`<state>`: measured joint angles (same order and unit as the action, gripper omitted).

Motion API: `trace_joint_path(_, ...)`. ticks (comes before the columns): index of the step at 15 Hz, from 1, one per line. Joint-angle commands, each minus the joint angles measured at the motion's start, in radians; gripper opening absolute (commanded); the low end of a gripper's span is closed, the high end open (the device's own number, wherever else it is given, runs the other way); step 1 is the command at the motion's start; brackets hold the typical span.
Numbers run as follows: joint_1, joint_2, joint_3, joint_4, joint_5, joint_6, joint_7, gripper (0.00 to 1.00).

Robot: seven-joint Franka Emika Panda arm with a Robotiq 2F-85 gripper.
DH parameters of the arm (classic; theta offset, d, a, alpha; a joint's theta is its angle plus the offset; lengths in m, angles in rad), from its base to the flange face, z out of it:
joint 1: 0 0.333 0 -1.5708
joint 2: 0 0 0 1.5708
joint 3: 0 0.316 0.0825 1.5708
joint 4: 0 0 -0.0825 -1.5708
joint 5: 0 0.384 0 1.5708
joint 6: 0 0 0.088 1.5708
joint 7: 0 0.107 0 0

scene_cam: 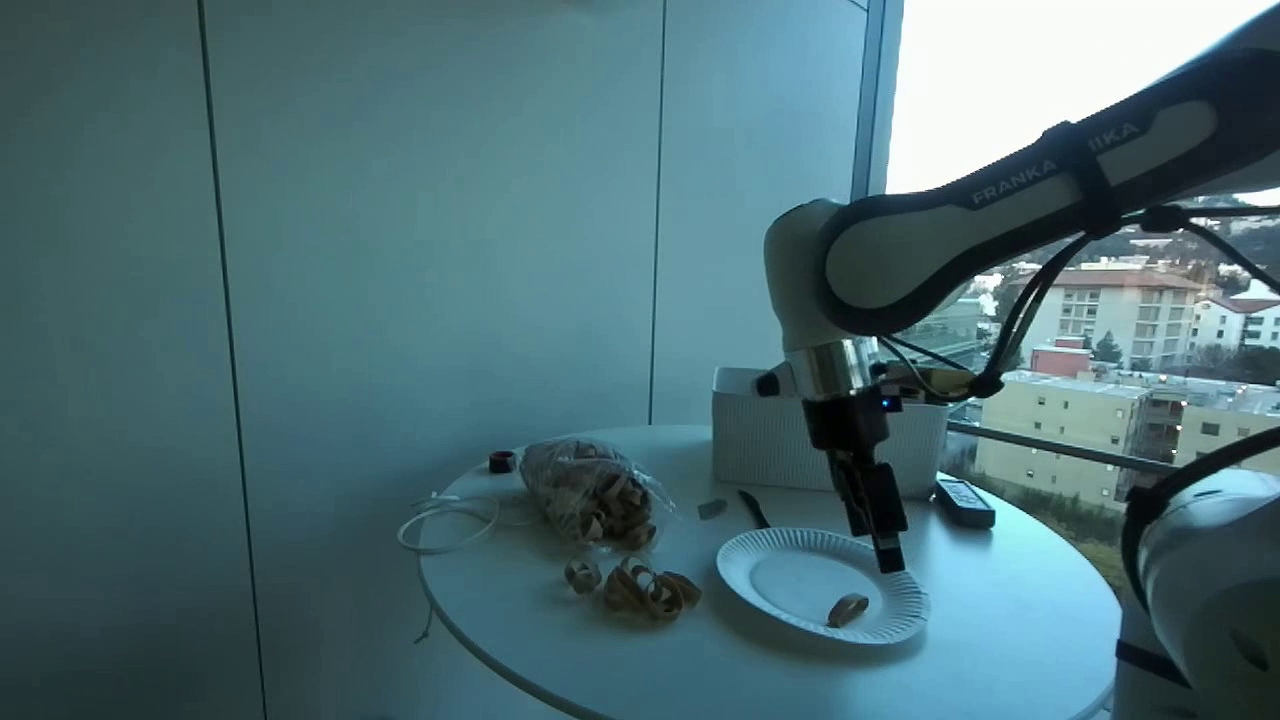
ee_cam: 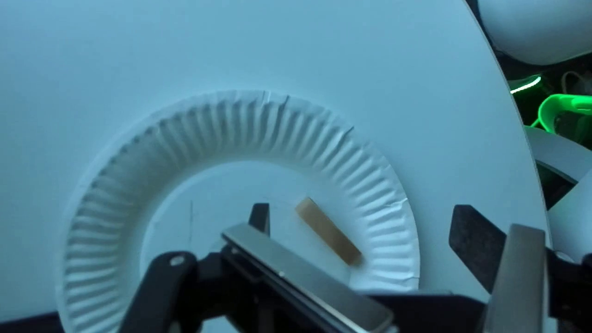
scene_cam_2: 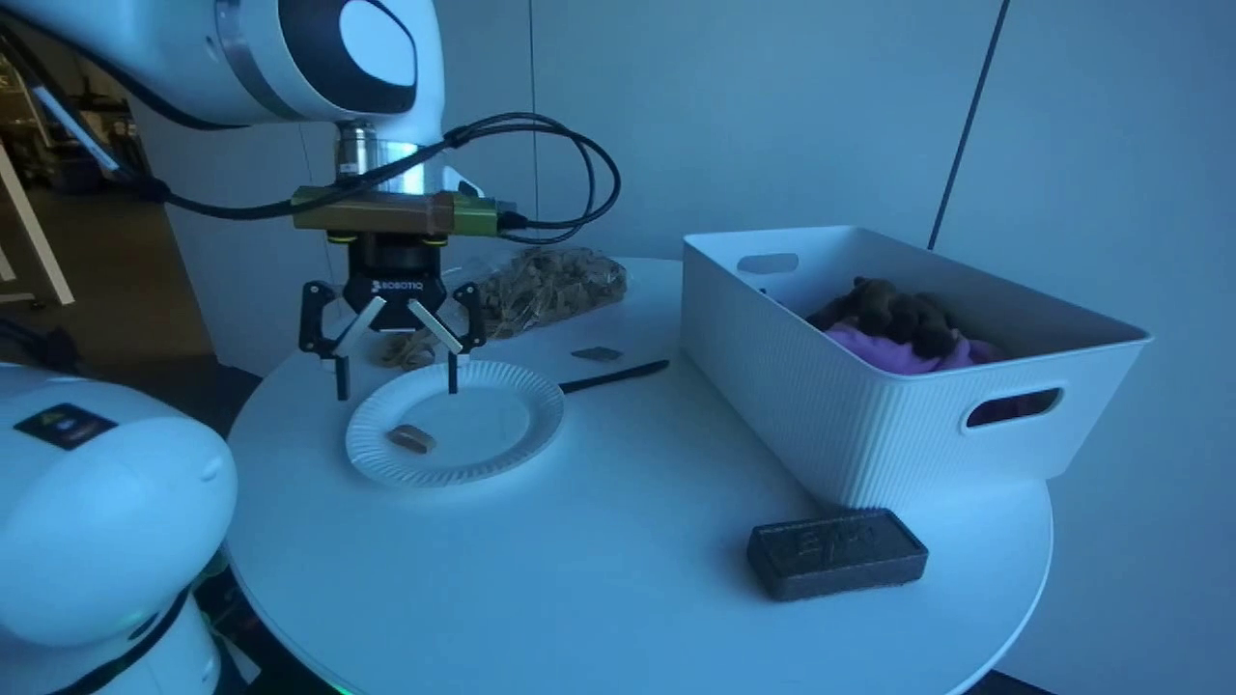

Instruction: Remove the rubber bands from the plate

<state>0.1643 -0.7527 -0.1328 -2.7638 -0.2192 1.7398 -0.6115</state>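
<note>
A white paper plate (scene_cam: 745, 565) (scene_cam_2: 547, 425) (ee_cam: 222, 127) lies on the round white table. One tan rubber band (scene_cam: 848, 610) (scene_cam_2: 412, 439) (ee_cam: 329, 231) lies on the plate near its rim, as a narrow loop. My gripper (scene_cam: 888, 570) (scene_cam_2: 398, 394) (ee_cam: 360, 208) points down above the plate, fingers wide apart and empty. In the wrist view, the band lies between the two fingers, nearer the left one, and below them. The fingers do not touch it. More tan rubber bands (scene_cam: 650, 590) (scene_cam_2: 407, 350) lie loose on the table beside the plate.
A clear bag of rubber bands (scene_cam: 610, 500) (scene_cam_2: 555, 290) lies behind the loose ones. A white box (scene_cam: 760, 450) (scene_cam_2: 830, 425) holds purple cloth. A black knife (scene_cam: 753, 508) (scene_cam_2: 615, 376), grey piece (scene_cam: 712, 509), dark block (scene_cam: 965, 502) (scene_cam_2: 838, 553), and white cable (scene_cam: 430, 548) lie around.
</note>
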Motion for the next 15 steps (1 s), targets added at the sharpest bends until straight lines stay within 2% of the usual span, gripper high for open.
trace_joint_path(1,0.050,0.068,-0.033,-0.001,0.010,0.091,-0.157,1.00)
trace_joint_path(6,0.038,0.172,-0.057,-0.006,0.009,0.185,-0.374,1.00)
trace_joint_path(11,-0.017,0.263,-0.059,-0.006,0.005,0.231,-0.492,1.00)
trace_joint_path(13,-0.036,0.287,-0.060,-0.006,0.014,0.252,-0.528,0.75)
trace_joint_path(15,-0.056,0.305,-0.053,-0.005,0.011,0.270,-0.543,0.58)
